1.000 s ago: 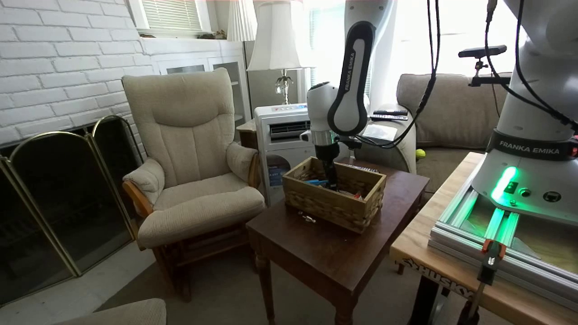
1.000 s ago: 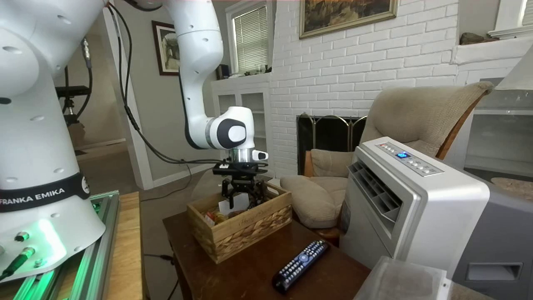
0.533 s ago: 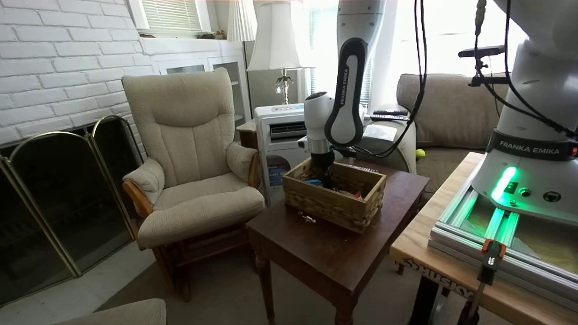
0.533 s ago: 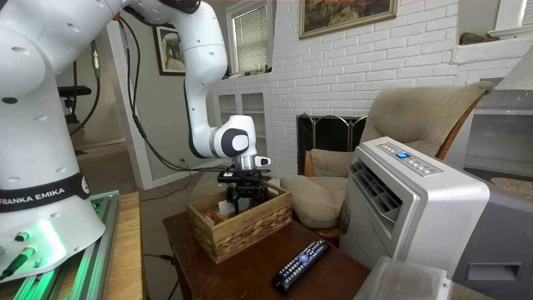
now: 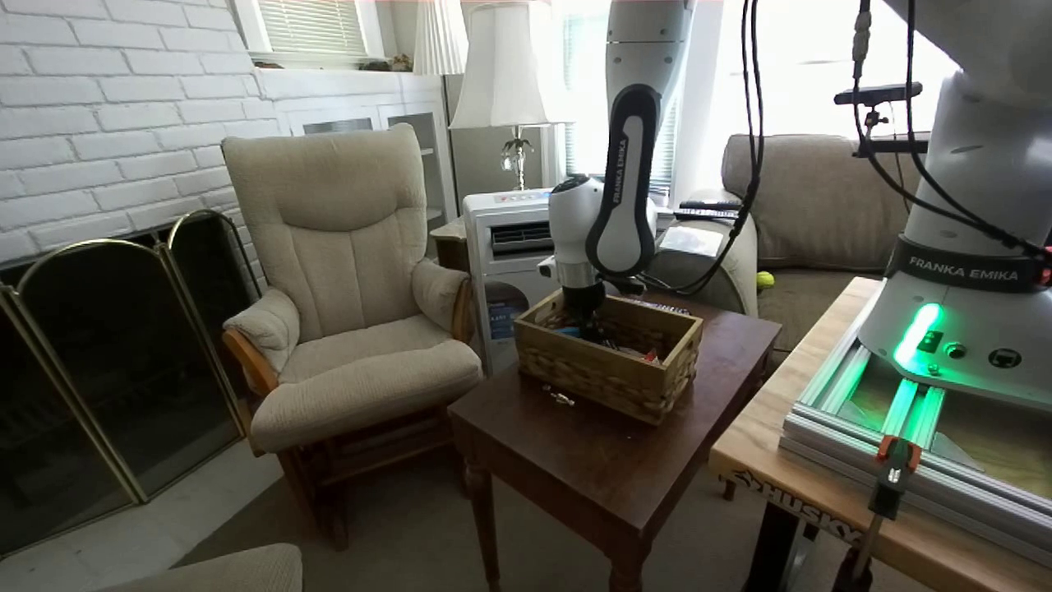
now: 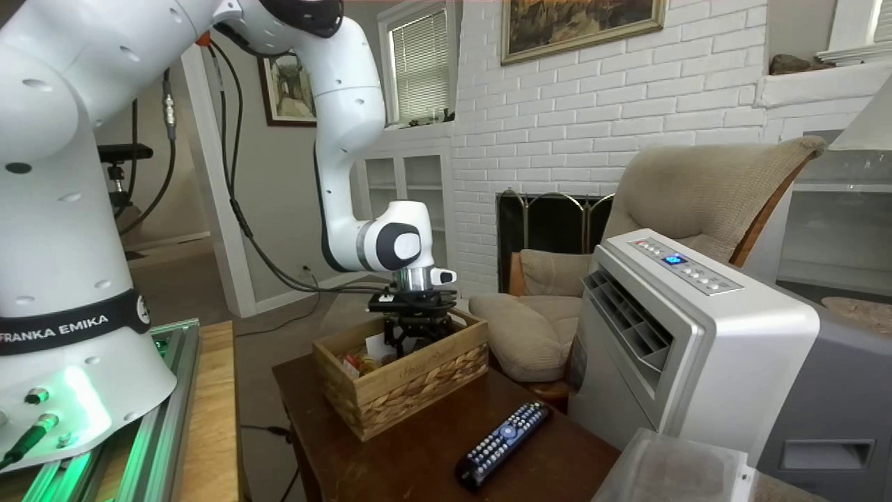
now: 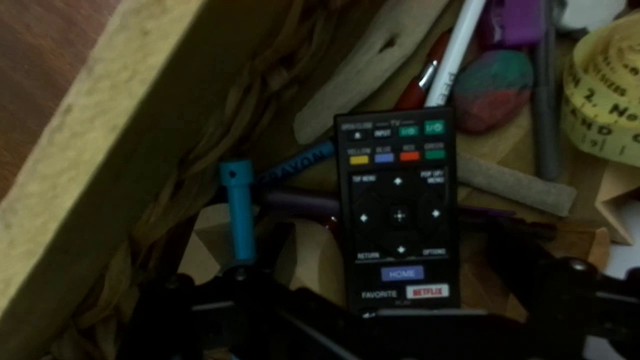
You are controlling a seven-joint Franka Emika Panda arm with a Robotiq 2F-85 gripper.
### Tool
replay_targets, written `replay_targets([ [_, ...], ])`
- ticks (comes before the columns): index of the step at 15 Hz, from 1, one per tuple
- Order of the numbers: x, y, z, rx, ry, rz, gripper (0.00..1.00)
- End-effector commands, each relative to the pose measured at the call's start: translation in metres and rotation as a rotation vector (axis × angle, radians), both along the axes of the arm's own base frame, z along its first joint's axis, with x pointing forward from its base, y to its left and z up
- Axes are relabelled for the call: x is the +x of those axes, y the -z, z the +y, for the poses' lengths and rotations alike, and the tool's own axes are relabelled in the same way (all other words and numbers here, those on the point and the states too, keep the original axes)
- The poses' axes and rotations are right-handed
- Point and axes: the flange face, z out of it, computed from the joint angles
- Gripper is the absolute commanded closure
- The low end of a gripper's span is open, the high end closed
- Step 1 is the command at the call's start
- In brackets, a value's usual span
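in the basket point(image 6: 425, 390), black remote point(image 7: 400, 210) near the claw point(image 7: 394, 235), yellow measuring tape point(image 7: 602, 110)

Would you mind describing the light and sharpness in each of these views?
Wrist view: dim, the gripper nearly black, the remote readable, the basket rim looking softer; in an exterior view, a window glares white; in both exterior views, green light spills over the robot's base.
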Motion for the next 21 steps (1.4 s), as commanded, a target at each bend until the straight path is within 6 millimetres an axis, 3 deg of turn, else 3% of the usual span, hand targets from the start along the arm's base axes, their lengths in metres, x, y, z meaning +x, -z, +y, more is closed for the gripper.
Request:
replay_targets([
  [1, 0.002, 0.007, 0.001, -0.036, 0.014, 0.016, 0.00],
  [4, -0.002, 0.005, -0.002, -0.068, 0.020, 0.030, 0.00],
  [5, -0.003, 0.005, -0.002, -0.076, 0.022, 0.033, 0.25],
  [6, -0.004, 0.006, -0.002, -0.084, 0.023, 0.035, 0.26],
  [13, -0.004, 0.000, 0.004, -0.091, 0.029, 0.036, 0.73],
  [21, -0.010, -0.032, -0.019, -0.049, 0.046, 0.011, 0.73],
])
